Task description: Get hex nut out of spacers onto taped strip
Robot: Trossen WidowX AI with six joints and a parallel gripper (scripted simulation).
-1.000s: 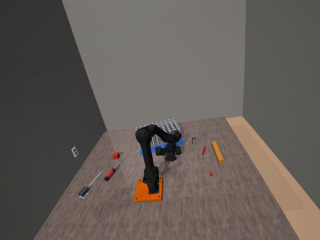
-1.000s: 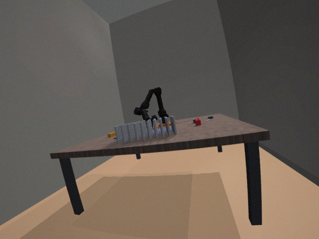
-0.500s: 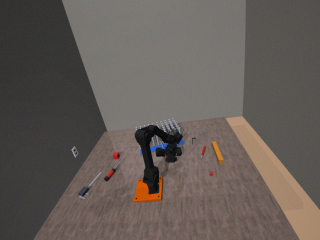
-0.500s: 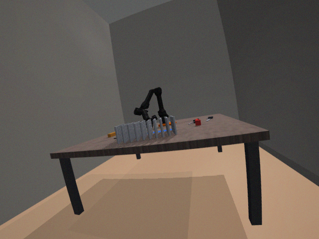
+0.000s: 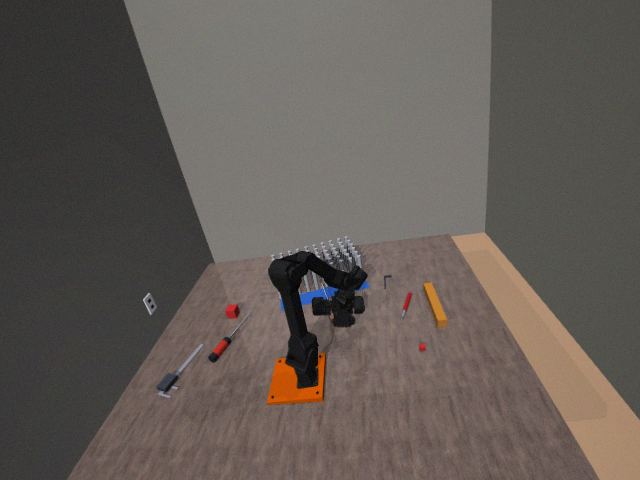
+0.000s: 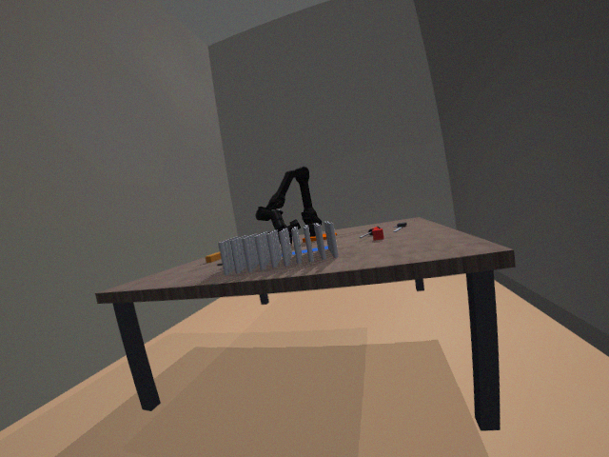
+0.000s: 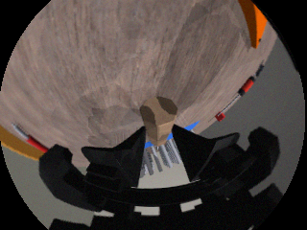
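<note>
From the top view, the metal spacers (image 5: 356,256) (image 6: 248,255) (image 7: 169,154) stand in rows at twelve o'clock on the desk (image 5: 372,413) (image 6: 393,253) (image 7: 96,57), with the blue strip (image 5: 310,297) (image 6: 314,249) (image 7: 193,126) along their near side and the black arm (image 5: 294,310) (image 6: 305,194) partly screening both. A red block (image 5: 232,311) (image 6: 378,233) (image 7: 220,116) and a screwdriver (image 5: 220,348) (image 7: 247,86) lie toward ten o'clock, calipers (image 5: 167,382) (image 6: 402,225) toward eight; a hex key (image 5: 384,281), a red pen (image 5: 406,304) (image 7: 35,143) and an orange bar (image 5: 434,304) (image 6: 212,257) (image 7: 16,149) lie between one and three. In the exterior view, the upright spacers form a dense fence before the tool (image 5: 338,305) (image 6: 288,227) (image 7: 157,126). The wrist view shows the tool clamped on a tan, faceted wooden handle (image 7: 158,115), its broad end facing the camera. The nut cannot be made out, so its place is unclear.
</note>
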